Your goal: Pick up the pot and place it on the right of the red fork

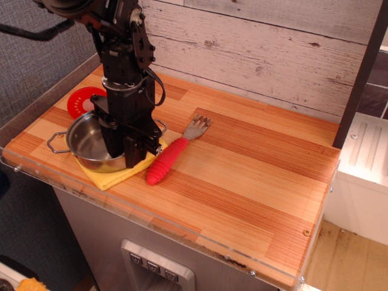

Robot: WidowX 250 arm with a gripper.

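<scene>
The shiny steel pot (88, 144) sits on a yellow cloth (112, 177) at the front left of the wooden counter, one wire handle pointing left. The red fork (165, 160) lies just right of the pot, its silver head pointing back right. My black gripper (125, 153) comes straight down on the pot's right rim. One finger is inside the pot and the other is outside it, and they are closed together on the rim. The pot's right handle is partly hidden behind the gripper.
A round red disc (83, 99) lies behind the pot at the back left. The wooden counter (254, 176) stretches to the right of the fork. A plank wall runs along the back. A clear lip edges the counter's front.
</scene>
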